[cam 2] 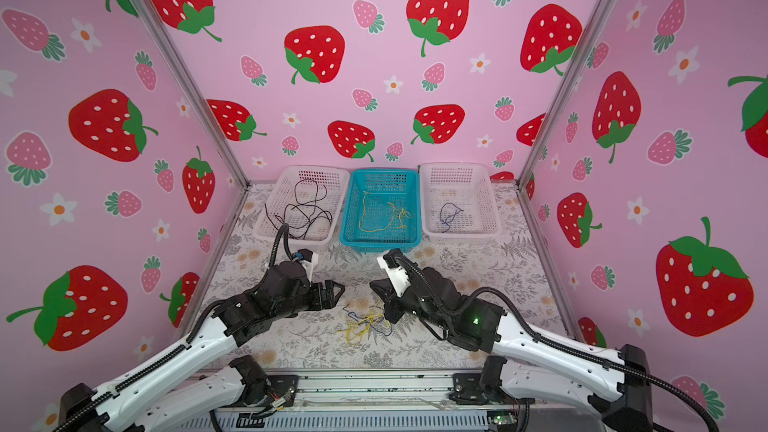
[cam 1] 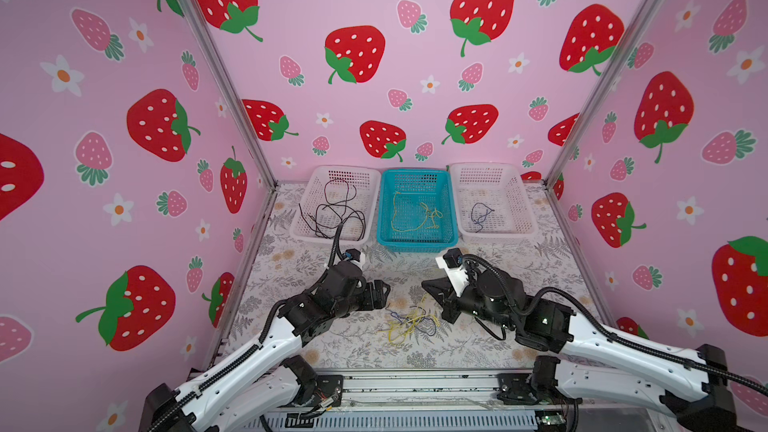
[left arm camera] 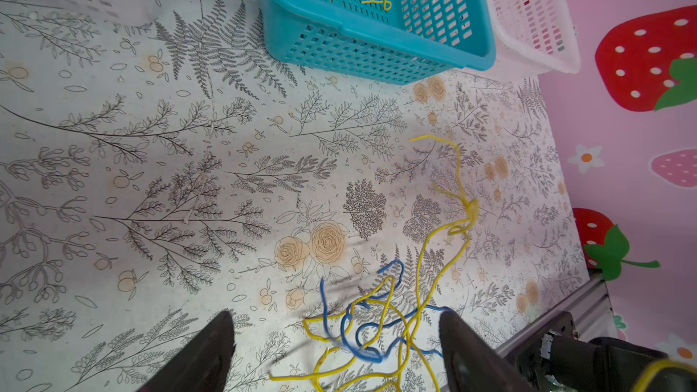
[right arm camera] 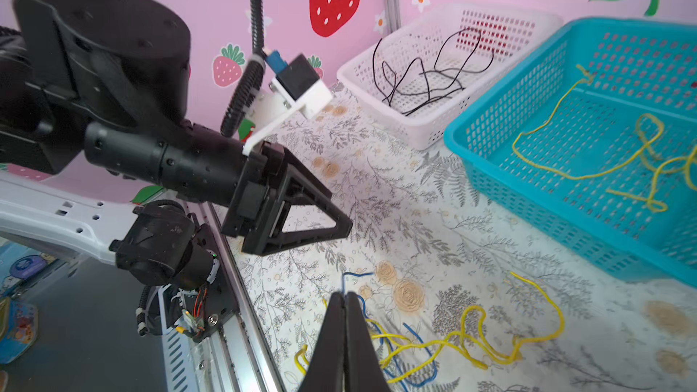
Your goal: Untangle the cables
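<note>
A loose tangle of yellow and blue cables [cam 1: 409, 324] lies on the flowered table between my two arms, and it shows in both top views [cam 2: 365, 322]. My left gripper [left arm camera: 335, 314] is open, fingers wide apart just left of the tangle [left arm camera: 377, 333], nothing between them. My right gripper [right arm camera: 344, 294] is shut, high above the table. A thin blue cable [right arm camera: 358, 274] lies on the table beyond its tips and bends away. In a top view the right gripper [cam 1: 424, 284] points left, towards the left gripper [cam 1: 386, 290].
Three baskets line the back. The left white basket [cam 1: 307, 236] holds black cables [cam 1: 336, 214], the blue basket [cam 1: 417, 243] a yellow cable [cam 1: 411, 218], and the right white basket [cam 1: 498, 236] a dark blue one [cam 1: 480, 216]. Pink walls close three sides; a metal rail [cam 1: 415, 384] edges the front.
</note>
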You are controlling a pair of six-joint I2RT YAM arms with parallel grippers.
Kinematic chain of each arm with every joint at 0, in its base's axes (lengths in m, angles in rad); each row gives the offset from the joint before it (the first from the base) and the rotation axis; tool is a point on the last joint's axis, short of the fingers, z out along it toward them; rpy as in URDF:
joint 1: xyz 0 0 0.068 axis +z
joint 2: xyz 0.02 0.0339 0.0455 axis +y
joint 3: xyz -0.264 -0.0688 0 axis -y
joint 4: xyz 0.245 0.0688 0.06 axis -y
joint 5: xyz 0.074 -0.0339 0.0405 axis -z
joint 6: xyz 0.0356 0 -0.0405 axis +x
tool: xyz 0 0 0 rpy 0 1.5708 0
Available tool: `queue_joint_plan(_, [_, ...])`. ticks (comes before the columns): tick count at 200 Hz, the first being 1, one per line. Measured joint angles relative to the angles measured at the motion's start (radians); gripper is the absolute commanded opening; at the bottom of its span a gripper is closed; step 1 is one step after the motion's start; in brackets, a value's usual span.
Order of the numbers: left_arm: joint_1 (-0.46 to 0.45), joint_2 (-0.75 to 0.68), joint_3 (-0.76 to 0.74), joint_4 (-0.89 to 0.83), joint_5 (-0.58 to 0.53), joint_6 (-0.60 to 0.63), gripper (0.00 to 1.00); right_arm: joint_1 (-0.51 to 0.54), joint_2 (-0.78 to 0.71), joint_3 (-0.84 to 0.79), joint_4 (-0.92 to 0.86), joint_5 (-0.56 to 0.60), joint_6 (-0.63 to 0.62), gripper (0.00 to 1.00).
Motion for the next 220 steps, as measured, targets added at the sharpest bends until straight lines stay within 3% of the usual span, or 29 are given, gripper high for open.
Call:
queue_joint_plan(64, [-0.027, -0.068, -0.098, 0.21, 0.14, -0.018, 0.84, -0.048, 0.0, 0.215, -0.047, 0.01, -0.099, 0.0])
queue_joint_plan(145, [-0.039, -0.169, -0.296, 0.589, 0.335, -0.081, 0.82, -0.14, 0.0, 0.231, -0.029, -0.036, -0.096, 0.0])
queue_joint_plan(220, [-0.094, -0.19, -0.324, 0.654, 0.372, -0.073, 0.84, -0.172, 0.0, 0.231, -0.013, -0.052, -0.072, 0.0])
